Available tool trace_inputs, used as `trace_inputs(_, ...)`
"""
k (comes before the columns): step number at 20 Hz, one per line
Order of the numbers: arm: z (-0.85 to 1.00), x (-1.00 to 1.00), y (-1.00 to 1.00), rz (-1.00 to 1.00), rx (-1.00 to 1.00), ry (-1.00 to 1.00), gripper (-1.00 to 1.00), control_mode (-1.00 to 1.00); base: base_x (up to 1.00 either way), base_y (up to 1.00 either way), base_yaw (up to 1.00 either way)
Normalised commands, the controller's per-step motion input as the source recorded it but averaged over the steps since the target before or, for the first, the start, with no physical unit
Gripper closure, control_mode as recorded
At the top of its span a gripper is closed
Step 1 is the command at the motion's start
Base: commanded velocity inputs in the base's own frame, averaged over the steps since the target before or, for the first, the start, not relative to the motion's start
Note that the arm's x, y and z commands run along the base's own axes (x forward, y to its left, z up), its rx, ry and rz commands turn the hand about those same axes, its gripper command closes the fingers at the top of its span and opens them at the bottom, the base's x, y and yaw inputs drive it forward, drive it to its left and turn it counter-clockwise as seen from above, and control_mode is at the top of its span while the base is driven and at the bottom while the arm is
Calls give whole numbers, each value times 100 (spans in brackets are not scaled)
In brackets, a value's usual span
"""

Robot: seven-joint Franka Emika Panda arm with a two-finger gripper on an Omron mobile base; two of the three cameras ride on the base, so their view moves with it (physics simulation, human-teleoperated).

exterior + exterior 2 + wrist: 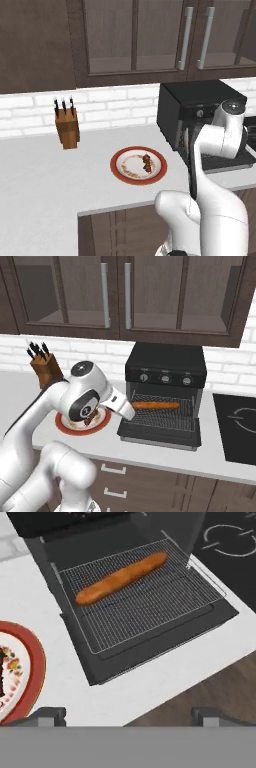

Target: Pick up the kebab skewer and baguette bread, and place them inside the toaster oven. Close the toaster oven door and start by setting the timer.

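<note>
Claw: gripper (128, 714) open, empty, above counter edge.
Baguette bread (121, 577): on wire rack (150, 612), far of claw.
Kebab skewer (147, 162): on plate (120, 172), left.
Toaster oven door (160, 436): dropped open.

Even, soft rendered light throughout, bright on the white counter (45, 165). Only faint shadows show, under the plate (138, 165) at centre. No glare. The hand view looks coarse and slightly blurry.
</note>
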Motion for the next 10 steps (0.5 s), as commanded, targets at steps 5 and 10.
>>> trace_inputs(5, 0, 10, 89, 41, 0, 36, -100, -100, 0, 0, 0)
trace_inputs(10, 0, 8, 81, 19, -3, 29, -100, -100, 0, 0, 0)
